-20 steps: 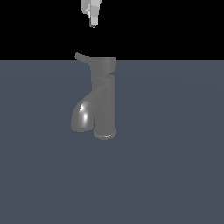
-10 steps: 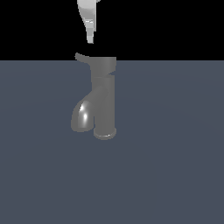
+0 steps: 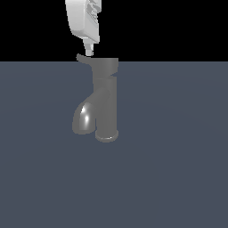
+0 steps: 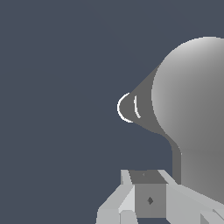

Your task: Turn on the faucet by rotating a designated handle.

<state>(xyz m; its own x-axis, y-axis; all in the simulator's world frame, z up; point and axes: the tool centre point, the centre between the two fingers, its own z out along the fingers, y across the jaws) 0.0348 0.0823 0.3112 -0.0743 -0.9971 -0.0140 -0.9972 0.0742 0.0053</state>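
The faucet [image 3: 105, 102] is a dark grey upright cylinder with a ringed base and a fat shiny spout curving down toward the exterior view's left. Its handle [image 3: 83, 59], a short thin lever, sticks out from the wider top cap toward the exterior view's left. My pale gripper [image 3: 89, 50] hangs from above, its fingertips together just over the handle's inner end and almost touching it. In the wrist view the faucet's rounded cap [image 4: 192, 109] fills one side, the handle [image 4: 176, 162] runs toward the gripper [image 4: 149, 199], and the fingers look shut with nothing between them.
The faucet stands on a flat dark blue-grey surface [image 3: 178, 178] that stretches all around it. Behind it the background is black. No other object shows.
The gripper has come down from the top edge of the exterior view toward the handle. The faucet and its handle have not moved.
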